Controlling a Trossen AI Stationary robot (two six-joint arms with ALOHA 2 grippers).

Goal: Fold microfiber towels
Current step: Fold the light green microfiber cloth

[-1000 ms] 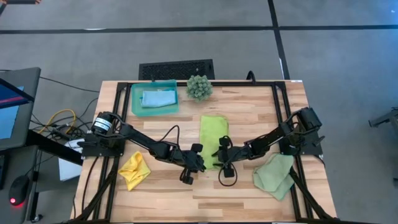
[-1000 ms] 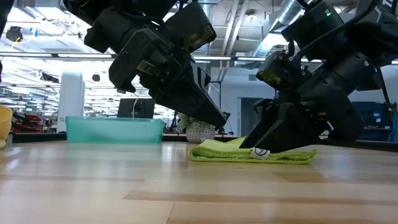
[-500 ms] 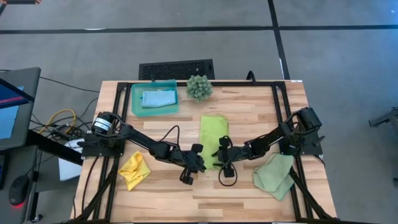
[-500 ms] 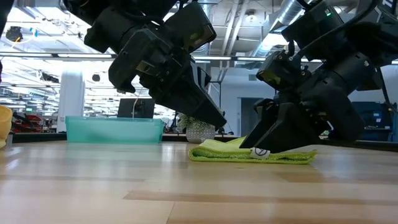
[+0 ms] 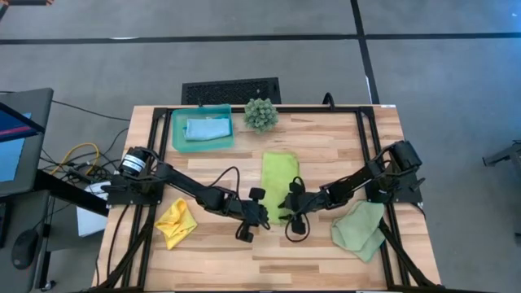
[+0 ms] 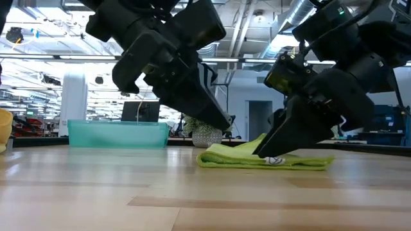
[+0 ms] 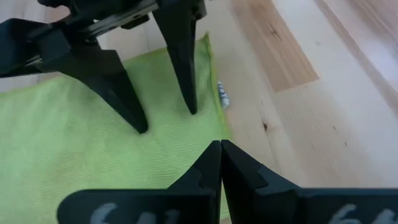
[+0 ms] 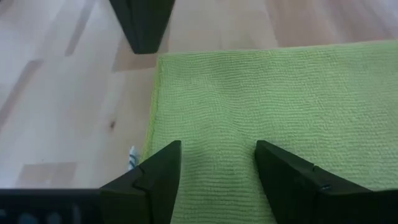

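The lime green towel (image 5: 279,181) is lying folded lengthwise at the table's centre. At its near end the right gripper (image 5: 291,201) is standing with fingers spread, tips on the cloth, probably pinning it for the next fold. The left gripper (image 5: 262,213), fingers pressed together, is waiting at the same edge, holding nothing.

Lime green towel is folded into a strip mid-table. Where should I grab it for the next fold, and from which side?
Take the lime green towel at its near short edge, where both end effectors already are. The right end effector stands open over that edge, the left end effector shut beside it. The strip lies flat with its length running away, so pinch a near corner from above and carry it to the far end.
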